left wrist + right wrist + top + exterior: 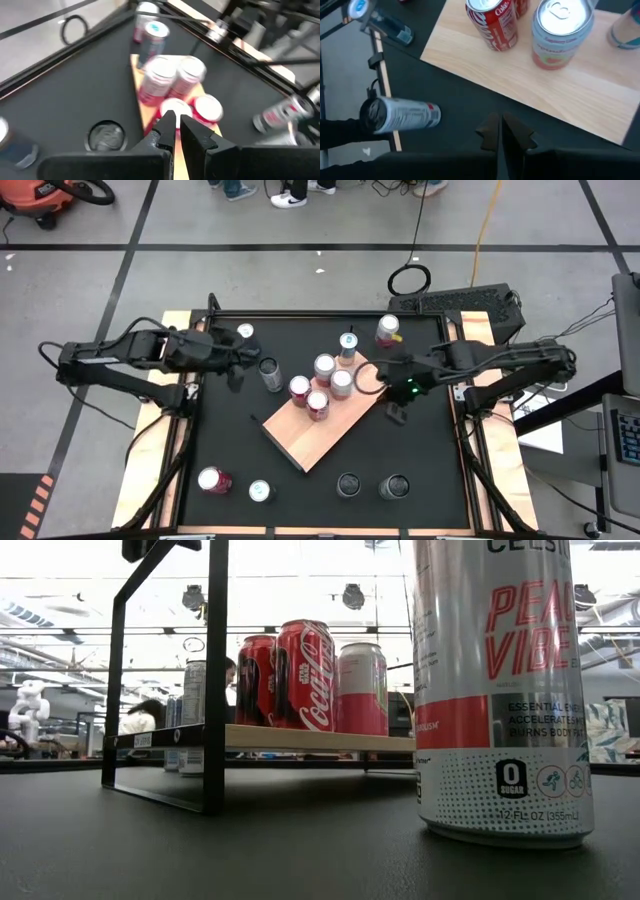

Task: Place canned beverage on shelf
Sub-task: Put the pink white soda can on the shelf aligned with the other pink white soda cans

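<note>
**Cans clustered on the angled shelf, both grippers empty**

The shelf (318, 432), a flat light-brown wooden board with a thin black edge, lies diagonally on the black tabletop (420, 450). In the low view it stands raised on a thin black metal frame (213, 680). Five cans crowd its far end: two red cola cans (299, 389), two with pink-and-silver sides (341, 383) and a blue-topped one; the near half of the board is bare wood grain.

Loose cans lie all around it. A dark can (270, 374) stands just off the shelf's left side, and a silver and red can (387, 330) stands upright near the back edge. At the front of the table stand a red can (213, 480), a silver-topped can (260, 491) and two dark-topped cans (348, 484). A tall white can with pink lettering (500, 690) fills the low view's right side.

The left gripper (237, 362) hovers left of the dark can, fingers (167, 127) nearly together, holding nothing. The right gripper (382, 372) sits just beside the shelf's right corner, clenched on nothing.

The tabletop is matte and smooth, bordered by pale wooden rails. Beyond it is grey floor with dark tape lines, a coiled cable (409, 279), and people's shoes (289, 195) at the far edge.
</note>
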`<control>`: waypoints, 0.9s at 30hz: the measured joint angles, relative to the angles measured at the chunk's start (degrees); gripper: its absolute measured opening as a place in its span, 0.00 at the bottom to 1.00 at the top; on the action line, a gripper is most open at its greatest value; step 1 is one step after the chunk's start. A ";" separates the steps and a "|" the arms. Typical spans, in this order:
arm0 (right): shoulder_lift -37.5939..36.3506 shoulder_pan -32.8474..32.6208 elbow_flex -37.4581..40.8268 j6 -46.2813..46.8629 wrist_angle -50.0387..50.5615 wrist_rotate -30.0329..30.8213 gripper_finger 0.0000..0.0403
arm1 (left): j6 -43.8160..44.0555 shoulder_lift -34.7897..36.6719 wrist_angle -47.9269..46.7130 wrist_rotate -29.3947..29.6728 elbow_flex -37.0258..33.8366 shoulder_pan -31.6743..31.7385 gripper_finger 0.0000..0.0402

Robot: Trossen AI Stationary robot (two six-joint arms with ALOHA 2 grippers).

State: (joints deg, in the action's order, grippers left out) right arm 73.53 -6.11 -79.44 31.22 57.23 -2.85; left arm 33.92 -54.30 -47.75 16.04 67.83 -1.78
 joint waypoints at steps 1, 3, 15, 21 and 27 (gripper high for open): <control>-0.89 0.00 0.00 -0.59 0.40 0.01 0.00 | 0.23 0.00 0.04 0.57 0.00 0.92 0.07; -2.47 0.00 0.00 -1.97 1.22 0.02 0.00 | 1.27 0.00 0.78 1.81 0.00 2.47 0.07; -7.50 0.00 0.00 -9.35 5.52 3.00 0.00 | 9.55 0.00 0.68 5.27 0.00 3.64 0.09; -7.84 0.00 0.00 -9.82 6.23 2.84 0.00 | 12.23 -0.15 0.28 8.82 0.00 3.67 0.24; -7.82 0.07 0.02 -10.88 6.47 2.77 0.00 | 12.28 -0.22 -2.92 8.34 0.00 3.67 0.39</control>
State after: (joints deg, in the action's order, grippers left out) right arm 65.71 -6.04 -79.42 20.34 63.70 -0.08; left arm 46.20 -54.52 -50.67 24.38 67.83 1.89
